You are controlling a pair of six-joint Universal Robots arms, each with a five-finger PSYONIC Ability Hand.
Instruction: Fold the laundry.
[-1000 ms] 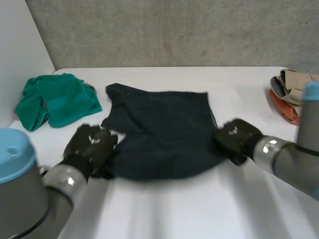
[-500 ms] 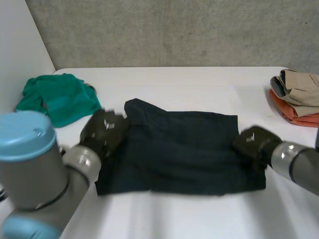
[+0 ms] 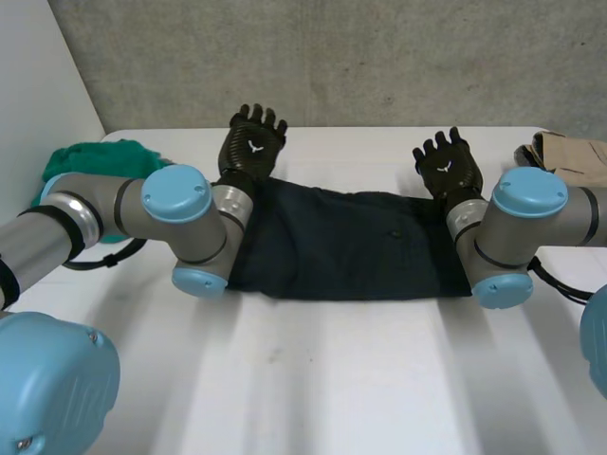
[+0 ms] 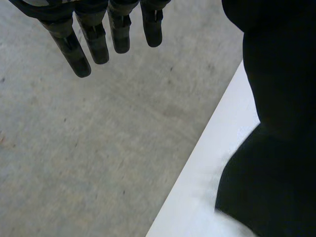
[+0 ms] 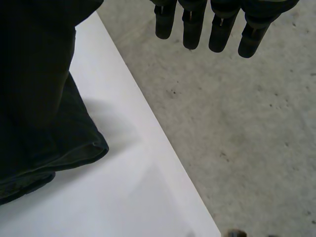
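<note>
Dark garment (image 3: pixel 351 246) folded flat; left robot hand (image 3: pixel 251 147), right robot hand (image 3: pixel 446 171) spread, empty. Head view: green cloth (image 3: pixel 100 156).

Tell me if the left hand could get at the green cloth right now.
Probably yes. The left hand is open, holding nothing, raised beyond the dark garment's far edge. The green cloth lies beside its arm, with nothing lying between them, though the arm hides part of it.

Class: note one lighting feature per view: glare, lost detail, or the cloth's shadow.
Head view: even light, no glare on the white table; dark cloth shows faint creases. Left wrist view: cloth near-featureless black. Right wrist view: its hem casts a soft shadow on the table.
</note>
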